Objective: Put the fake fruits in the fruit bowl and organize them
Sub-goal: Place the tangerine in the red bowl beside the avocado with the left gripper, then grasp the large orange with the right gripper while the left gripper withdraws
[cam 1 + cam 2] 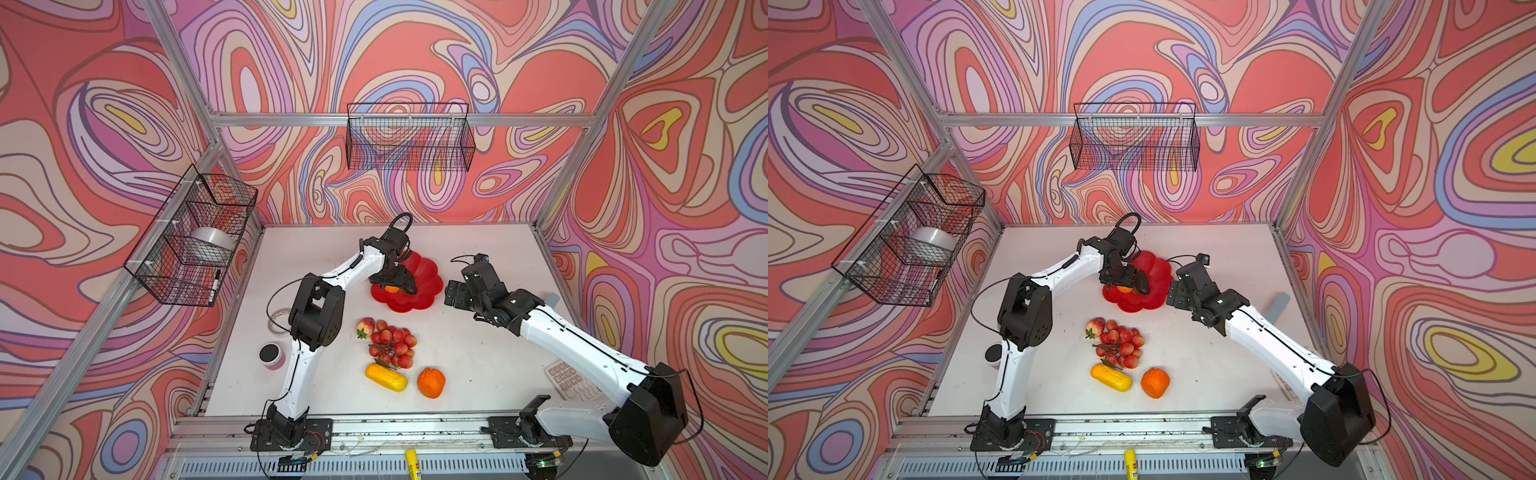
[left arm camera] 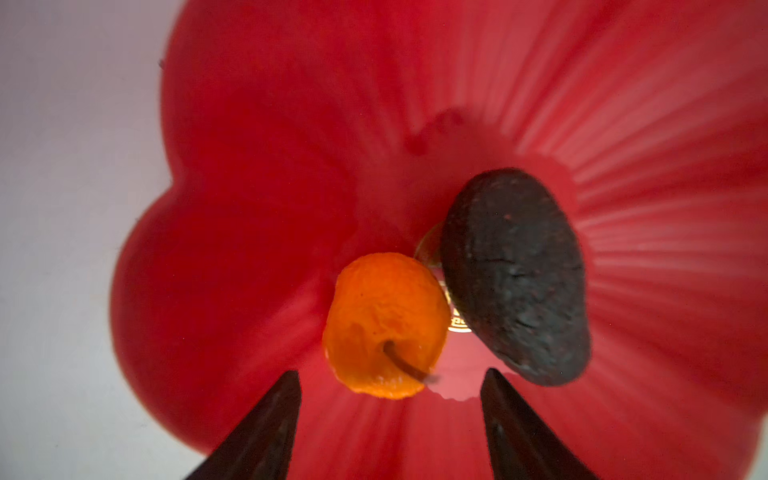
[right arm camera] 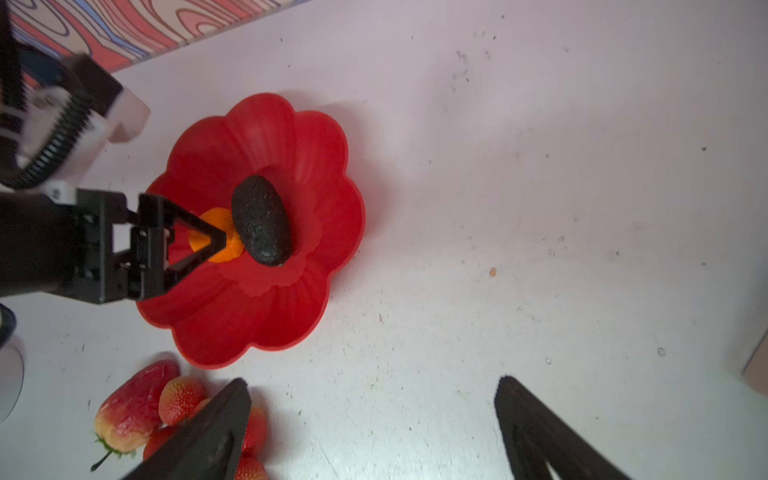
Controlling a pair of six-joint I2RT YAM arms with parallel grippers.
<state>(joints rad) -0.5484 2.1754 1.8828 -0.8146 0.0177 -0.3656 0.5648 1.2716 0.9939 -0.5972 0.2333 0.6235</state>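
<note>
I am holding my left end effector [image 2: 388,415] over the red fruit bowl [image 2: 249,208] with its jaws standing apart and gripping nothing. Just beyond my fingertips [image 2: 286,399] a small orange fruit [image 2: 384,324] is lying in the bowl's centre, touching the dark bumpy avocado [image 2: 515,274] beside it. My right end effector [image 3: 374,399] is hovering beside the bowl over the white table [image 3: 540,166], jaws wide apart and empty. Nearer my bases than either end effector, outside the bowl, a strawberry [image 1: 365,327], a bunch of red berries [image 1: 392,348], a yellow oblong fruit [image 1: 386,377] and a larger orange fruit [image 1: 431,382] are lying on the table.
</note>
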